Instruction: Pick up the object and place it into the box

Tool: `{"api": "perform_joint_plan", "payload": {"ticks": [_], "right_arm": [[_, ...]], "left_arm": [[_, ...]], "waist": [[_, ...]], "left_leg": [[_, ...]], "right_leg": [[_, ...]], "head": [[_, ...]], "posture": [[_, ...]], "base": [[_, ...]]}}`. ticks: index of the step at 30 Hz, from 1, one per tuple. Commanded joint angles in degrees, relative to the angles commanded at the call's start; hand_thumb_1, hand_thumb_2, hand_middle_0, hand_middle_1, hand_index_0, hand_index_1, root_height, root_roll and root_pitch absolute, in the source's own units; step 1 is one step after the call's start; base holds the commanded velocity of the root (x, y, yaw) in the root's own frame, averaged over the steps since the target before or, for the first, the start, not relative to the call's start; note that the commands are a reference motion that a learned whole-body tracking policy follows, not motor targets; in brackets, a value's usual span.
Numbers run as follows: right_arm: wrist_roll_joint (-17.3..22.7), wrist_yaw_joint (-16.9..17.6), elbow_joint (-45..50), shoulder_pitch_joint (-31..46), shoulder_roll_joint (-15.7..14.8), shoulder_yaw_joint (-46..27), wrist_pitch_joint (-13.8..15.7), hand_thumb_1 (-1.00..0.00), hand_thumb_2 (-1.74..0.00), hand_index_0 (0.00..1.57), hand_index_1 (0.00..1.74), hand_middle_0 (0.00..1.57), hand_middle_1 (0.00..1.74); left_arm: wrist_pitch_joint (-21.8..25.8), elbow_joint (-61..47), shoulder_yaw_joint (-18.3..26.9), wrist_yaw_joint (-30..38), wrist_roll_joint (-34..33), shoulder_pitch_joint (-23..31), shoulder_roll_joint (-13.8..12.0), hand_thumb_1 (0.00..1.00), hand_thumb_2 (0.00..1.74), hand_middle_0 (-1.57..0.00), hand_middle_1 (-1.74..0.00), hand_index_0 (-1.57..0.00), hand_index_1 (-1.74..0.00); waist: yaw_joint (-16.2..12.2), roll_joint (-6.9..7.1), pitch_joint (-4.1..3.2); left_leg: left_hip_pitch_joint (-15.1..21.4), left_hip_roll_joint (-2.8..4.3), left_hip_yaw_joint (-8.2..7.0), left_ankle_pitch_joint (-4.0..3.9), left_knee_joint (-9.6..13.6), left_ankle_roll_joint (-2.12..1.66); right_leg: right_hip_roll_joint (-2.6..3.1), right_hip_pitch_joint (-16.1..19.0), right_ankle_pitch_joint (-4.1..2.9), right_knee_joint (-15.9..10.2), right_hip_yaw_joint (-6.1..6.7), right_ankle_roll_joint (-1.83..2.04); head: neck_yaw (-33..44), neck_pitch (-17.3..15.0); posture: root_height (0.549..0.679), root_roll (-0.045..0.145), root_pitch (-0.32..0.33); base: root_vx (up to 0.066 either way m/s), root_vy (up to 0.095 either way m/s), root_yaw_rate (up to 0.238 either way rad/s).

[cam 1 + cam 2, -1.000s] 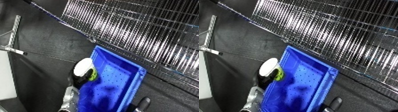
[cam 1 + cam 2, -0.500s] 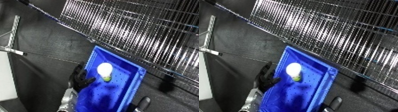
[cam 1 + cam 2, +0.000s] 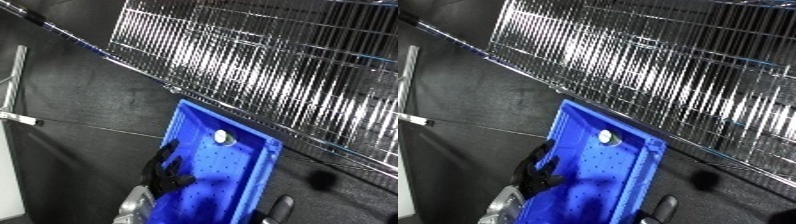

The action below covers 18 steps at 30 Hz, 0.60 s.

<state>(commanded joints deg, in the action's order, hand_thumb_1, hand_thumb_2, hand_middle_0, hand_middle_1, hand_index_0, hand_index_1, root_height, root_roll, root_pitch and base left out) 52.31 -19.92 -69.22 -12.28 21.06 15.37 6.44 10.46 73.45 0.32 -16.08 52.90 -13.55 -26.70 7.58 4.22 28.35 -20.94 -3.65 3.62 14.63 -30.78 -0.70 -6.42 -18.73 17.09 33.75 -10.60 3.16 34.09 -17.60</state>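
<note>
The placing looks done: the small tub-like container (image 3: 220, 136), with a flat, round white end and a green side, lies by itself on the perforated floor of the blue bin (image 3: 251, 184), close to the bin's far wall and free of any grasp. The left robot hand (image 3: 165, 170) hangs over the bin's left rim with its black fingers spread and relaxed, holding nothing, and by my reading only drawing it away remains. The right robot hand (image 3: 281, 207) shows as a dark tip just outside the bin's right rim, and I cannot tell whether it is open or closed
</note>
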Motion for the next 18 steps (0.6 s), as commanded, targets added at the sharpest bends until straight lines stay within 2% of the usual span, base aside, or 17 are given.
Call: {"api": "perform_joint_plan", "payload": {"ticks": [5,8,10,13,16,18], "right_arm": [[0.27,1.15,0.47,-1.09,0.32,0.19,-0.16,0.00,0.00,0.00,0.00,0.00,0.00],[0.00,1.74,0.68,-1.73,0.67,0.05,0.13,0.00,0.00,0.00,0.00,0.00,0.00],[-0.92,2.07,1.00,-2.14,1.05,0.00,0.35,0.00,0.00,0.00,0.00,0.00,0.00],[-2.33,2.37,1.33,-2.99,1.79,0.12,0.58,0.00,0.00,0.00,0.00,0.00,0.00],[-4.16,2.48,1.28,-3.80,2.60,0.10,1.17,0.00,0.00,0.00,0.00,0.00,0.00],[-6.02,2.58,1.45,-4.11,3.17,0.33,1.93,0.00,0.00,0.00,0.00,0.00,0.00]], "left_arm": [[-0.35,-1.19,-2.40,0.42,-3.36,-0.38,0.69,0.00,0.00,0.00,0.00,0.00,0.00],[-0.46,-1.79,-3.68,0.75,-5.09,-0.28,1.28,0.00,0.00,0.00,0.00,0.00,0.00],[-0.58,-2.34,-4.57,1.29,-6.21,-0.05,1.88,0.00,0.00,0.00,0.00,0.00,0.00],[-0.72,-3.41,-6.13,2.37,-7.84,0.20,2.85,0.00,0.00,0.00,0.00,0.00,0.00],[-0.79,-4.50,-7.65,3.58,-9.27,0.18,3.55,0.00,0.00,0.00,0.00,0.00,0.00],[-1.15,-5.32,-8.52,4.54,-9.71,0.08,3.75,0.00,0.00,0.00,0.00,0.00,0.00]], "waist": [[-0.63,-0.85,-0.20],[-1.16,-1.42,-0.17],[-1.60,-1.82,-0.12],[-2.15,-2.50,-0.12],[-2.75,-3.27,-0.13],[-3.21,-3.78,-0.04]], "left_leg": [[-0.53,0.29,-0.89,-0.08,-0.41,-0.01],[-0.96,0.46,-1.37,0.09,-1.09,0.05],[-1.37,0.65,-1.75,0.19,-1.62,0.14],[-1.85,1.05,-2.29,-0.19,-1.62,0.21],[-1.87,1.36,-2.69,-0.73,-1.07,0.18],[-1.74,1.43,-2.91,-0.80,-0.93,0.21]], "right_leg": [[0.15,-1.02,-1.24,-0.33,0.83,0.56],[0.38,-1.79,-1.92,-0.20,1.50,0.81],[0.54,-2.44,-2.34,0.06,2.02,0.93],[0.69,-3.39,-2.70,0.62,2.58,1.01],[0.66,-4.08,-2.88,1.24,2.97,1.18],[0.58,-4.45,-2.98,1.64,3.26,1.32]], "head": [[-9.02,1.33],[-17.69,5.11],[-23.56,6.35],[-32.65,7.41],[-40.04,8.70],[-44.26,10.33]], "posture": [[0.653,0.028,0.034],[0.652,0.025,0.036],[0.651,0.023,0.037],[0.650,0.021,0.041],[0.649,0.019,0.043],[0.648,0.019,0.042]], "base": [[-0.042,0.014,-0.145],[-0.034,0.032,-0.155],[-0.038,0.050,-0.180],[-0.041,0.052,-0.164],[-0.024,0.052,-0.128],[-0.014,0.055,-0.152]]}}
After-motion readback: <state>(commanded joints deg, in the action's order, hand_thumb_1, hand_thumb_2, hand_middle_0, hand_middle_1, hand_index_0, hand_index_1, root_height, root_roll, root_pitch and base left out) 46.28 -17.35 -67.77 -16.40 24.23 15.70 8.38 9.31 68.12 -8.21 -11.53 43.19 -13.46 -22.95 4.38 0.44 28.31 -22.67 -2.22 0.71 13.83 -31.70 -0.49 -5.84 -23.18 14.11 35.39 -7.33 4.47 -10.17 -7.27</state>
